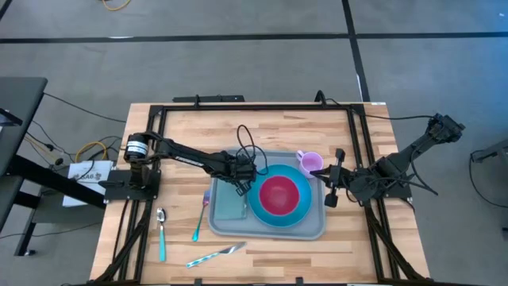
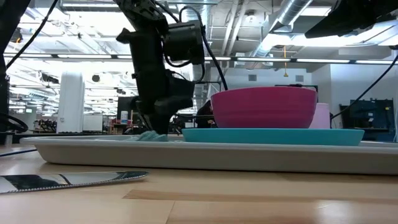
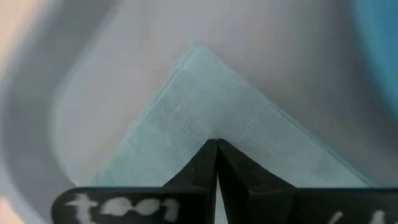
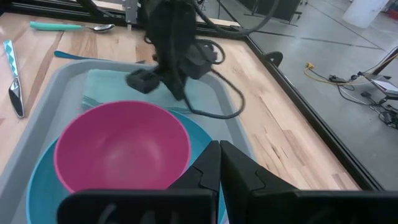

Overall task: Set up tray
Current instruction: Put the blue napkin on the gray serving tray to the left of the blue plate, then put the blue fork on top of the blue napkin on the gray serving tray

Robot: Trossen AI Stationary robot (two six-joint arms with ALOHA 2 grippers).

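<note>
The left claw (image 1: 240, 189) is pressed shut, its fingers meeting in a thin line directly over the teal napkin (image 1: 228, 204), tips down at the cloth; whether they pinch a fold of it cannot be told. The napkin lies flat in the left part of the tray (image 1: 266, 230), beside the blue plate (image 1: 311, 208), which carries the pink bowl (image 1: 279, 195).

The right claw (image 1: 331, 179) is also closed and holds nothing, hovering at the tray's right edge, near the lilac cup (image 1: 309, 161) that stands at the far right corner.

The tray sits mid-counter (image 1: 182, 127), under the left claw and just left of the right one.

The step in hand looks like placing or straightening the napkin. Next, the cutlery wants collecting: the spoon (image 1: 161, 233), fork (image 1: 200, 220) and knife (image 1: 216, 255) lie on the counter to the left and near side of the tray, so the left claw would need to lift clear, open and travel out to them.
</note>
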